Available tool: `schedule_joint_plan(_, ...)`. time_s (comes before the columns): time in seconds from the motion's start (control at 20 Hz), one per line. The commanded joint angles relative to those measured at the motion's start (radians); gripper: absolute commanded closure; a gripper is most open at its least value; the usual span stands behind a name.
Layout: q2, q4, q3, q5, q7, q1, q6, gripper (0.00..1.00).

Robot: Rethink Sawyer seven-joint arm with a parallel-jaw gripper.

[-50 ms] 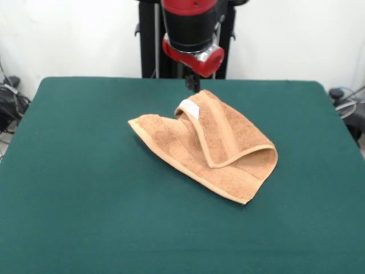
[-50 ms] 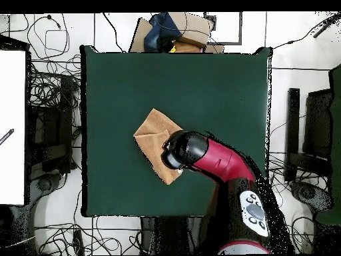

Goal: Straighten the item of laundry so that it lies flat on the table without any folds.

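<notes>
The item of laundry [image 1: 228, 149] is a light orange-brown towel lying near the middle of the green table [image 1: 80, 182], folded over on itself. One flap with a border band runs across the top, and a small white label [image 1: 189, 108] shows at its raised far edge. My gripper [image 1: 192, 84] hangs from the red and black arm right at that far edge, just behind the label; whether it grips the cloth cannot be made out. In the overhead view the arm's head [image 2: 178, 151] covers the gripper and part of the towel [image 2: 152, 135].
Green table [image 2: 200, 80] cloth stretches wide on every side of the towel. Off the table lie tangled cables [image 2: 50, 100], a cardboard box [image 2: 180, 37] past one edge and a white board [image 2: 12, 127] at the side.
</notes>
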Motion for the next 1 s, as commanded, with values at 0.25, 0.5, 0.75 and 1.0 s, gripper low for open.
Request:
schedule_joint_plan(0.25, 0.126, -0.106, 0.023, -0.135, 0.009, -0.062, -0.15, 1.0)
schedule_joint_plan(0.5, 0.188, -0.134, 0.011, -0.178, 0.058, -0.046, -0.235, 1.0)
schedule_joint_plan(0.75, 0.266, -0.163, -0.003, -0.201, 0.094, -0.025, -0.329, 1.0)
schedule_joint_plan(1.0, 0.33, -0.182, 0.015, -0.208, 0.081, -0.037, -0.372, 1.0)
